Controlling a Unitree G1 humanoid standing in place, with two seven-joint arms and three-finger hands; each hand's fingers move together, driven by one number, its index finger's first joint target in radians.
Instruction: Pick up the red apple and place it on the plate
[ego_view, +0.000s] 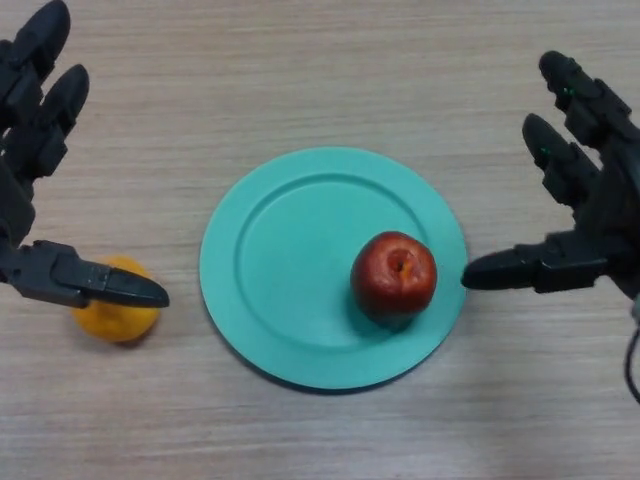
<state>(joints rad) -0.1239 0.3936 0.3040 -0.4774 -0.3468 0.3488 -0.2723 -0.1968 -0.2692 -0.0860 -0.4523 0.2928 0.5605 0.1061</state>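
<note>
while the red apple sits on the right part of the teal plate, stem dimple up, both hands hold nothing. the plate lies flat in the middle of the pale wooden bench. the right hand hovers just beside the plate's right rim, its fingers spread straight and its thumb pointing toward the apple without touching it. the left hand shows at the left edge, fingers straight and apart, its thumb stretched over an orange fruit that rests on the bench left of the plate, apart from it.
</note>
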